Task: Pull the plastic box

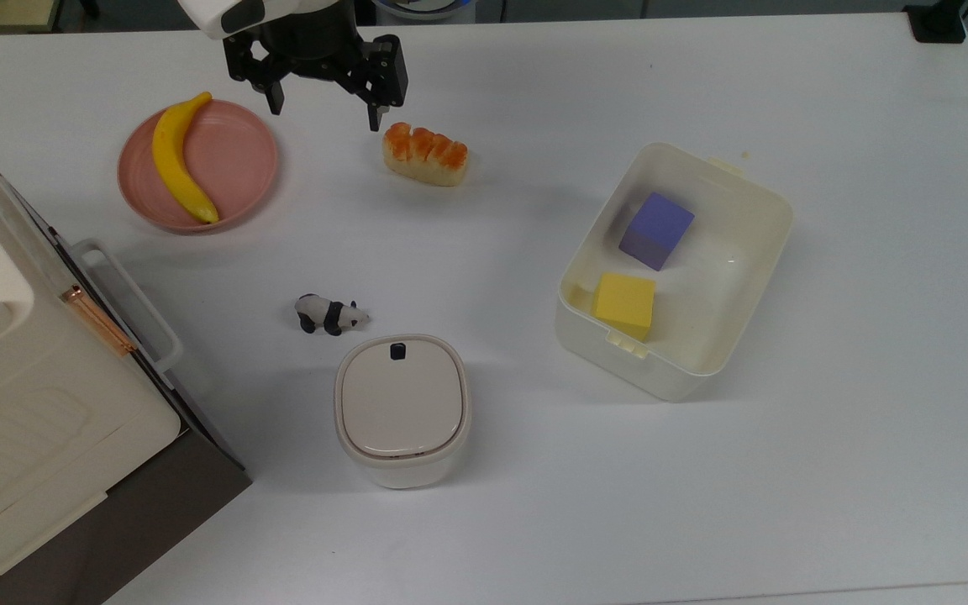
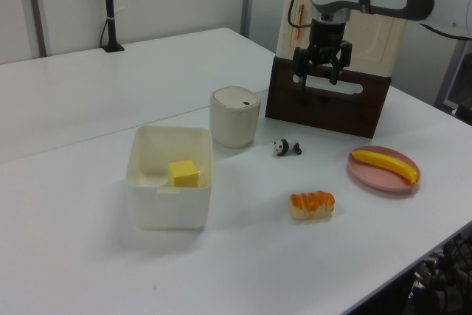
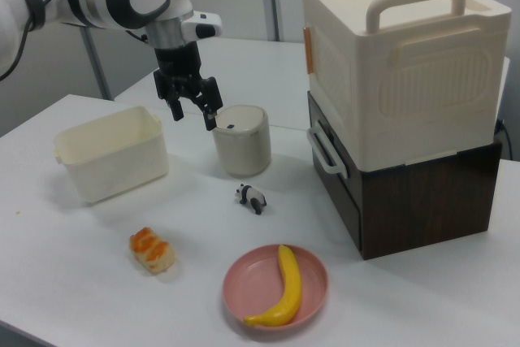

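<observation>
The plastic box (image 1: 765, 220) (image 2: 166, 210) (image 3: 114, 160) is a cream-white lidless tub on the white table, at the top view's right. Inside it lie a purple cube (image 1: 657, 228) and a yellow cube (image 1: 624, 304) (image 2: 183, 172). My gripper (image 1: 324, 113) (image 2: 318, 80) (image 3: 194, 117) hangs above the table at the top view's upper left, between the pink plate and the bread. It is open, with nothing between its fingers. It is well apart from the box.
A pink plate (image 1: 236, 160) holds a banana (image 1: 179, 158). A bread piece (image 1: 425, 154), a toy panda (image 1: 330, 314) and a small lidded cream bin (image 1: 402, 409) stand mid-table. A big cream case (image 1: 22, 403) on a brown base fills the top view's left edge.
</observation>
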Robot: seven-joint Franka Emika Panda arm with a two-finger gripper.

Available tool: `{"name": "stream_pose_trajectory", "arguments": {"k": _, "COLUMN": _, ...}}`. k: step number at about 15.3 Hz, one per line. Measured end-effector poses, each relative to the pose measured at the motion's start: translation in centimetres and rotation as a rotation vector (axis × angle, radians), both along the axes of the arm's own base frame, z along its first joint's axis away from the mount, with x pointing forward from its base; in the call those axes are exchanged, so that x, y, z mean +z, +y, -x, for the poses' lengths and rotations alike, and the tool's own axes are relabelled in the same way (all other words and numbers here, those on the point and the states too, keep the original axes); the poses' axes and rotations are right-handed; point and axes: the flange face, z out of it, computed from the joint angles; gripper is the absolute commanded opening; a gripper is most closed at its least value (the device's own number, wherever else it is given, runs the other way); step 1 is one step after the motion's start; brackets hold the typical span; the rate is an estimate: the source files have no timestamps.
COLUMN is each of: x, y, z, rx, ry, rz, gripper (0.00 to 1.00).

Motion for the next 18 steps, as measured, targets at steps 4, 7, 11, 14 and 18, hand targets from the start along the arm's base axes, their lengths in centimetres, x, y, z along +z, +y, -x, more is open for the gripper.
{"name": "stream_pose_trajectory", "arguments": {"k": 4, "x": 0.30, "y": -0.46, "z": 0.00, "rx": 0.002, "ry": -0.006, "rz": 0.001, "gripper": 1.00}}
{"name": "stream_pose_trajectory", "arguments": {"k": 7, "x": 0.38, "y": -0.76, "z": 0.02, "rx": 0.007, "ry": -0.007, "rz": 0.001, "gripper": 1.00}}
{"name": "stream_pose_trajectory", "arguments": {"k": 11, "x": 0.38, "y": -0.76, "z": 0.02, "rx": 0.008, "ry": -0.006, "rz": 0.001, "gripper": 1.00}}
{"name": "stream_pose_trajectory", "arguments": {"k": 14, "x": 0.38, "y": -0.76, "z": 0.02, "rx": 0.008, "ry": -0.006, "rz": 0.001, "gripper": 1.00}}
{"name": "stream_pose_trajectory", "arguments": {"k": 18, "x": 0.38, "y": -0.76, "z": 0.02, "rx": 0.008, "ry": -0.006, "rz": 0.001, "gripper": 1.00}}
